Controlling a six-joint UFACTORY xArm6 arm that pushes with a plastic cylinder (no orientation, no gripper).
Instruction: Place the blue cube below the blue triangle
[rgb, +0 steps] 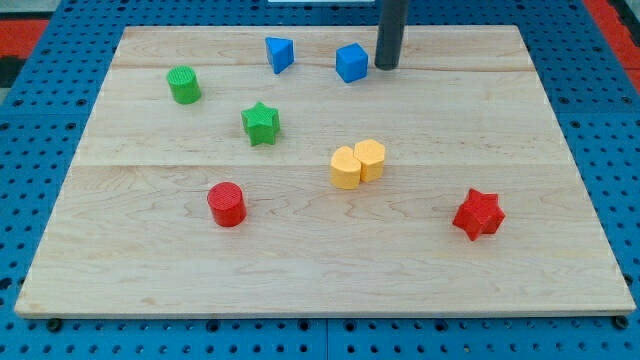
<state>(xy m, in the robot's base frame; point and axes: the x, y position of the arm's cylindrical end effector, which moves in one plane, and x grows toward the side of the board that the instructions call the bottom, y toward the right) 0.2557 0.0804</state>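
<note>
Blue cube (351, 62) near the view's top, a little right of centre, resting flat on the tabletop (320, 260); blue triangle (279, 53) to its left at much the same height, near but apart; so the cube beside the triangle, not below it. My tip (387, 67) just to the right of the cube, close but with a sliver of wood showing between; dark rod rising straight out of the view's top edge. No pincer on this arm, only the rod, so nothing released, clenched or grasped.

Green cylinder (184, 85) toward the view's upper left, well apart from the blue pair; green star (260, 123) below the triangle, toward the middle. Two yellow blocks touching side by side near the centre: yellow block on the left (345, 167), shape hard to make out, and yellow hexagon (370, 159) on the right. Red cylinder (227, 204) lower left of centre; red star (478, 213) lower right, well apart from everything else.

Tabletop of pale wood, boards joined with faint seams running left to right, grain visible, edges seen slanting inward toward the top; set on a blue perforated base (600, 130) showing on all sides; red strips at the upper corners (615, 20).
</note>
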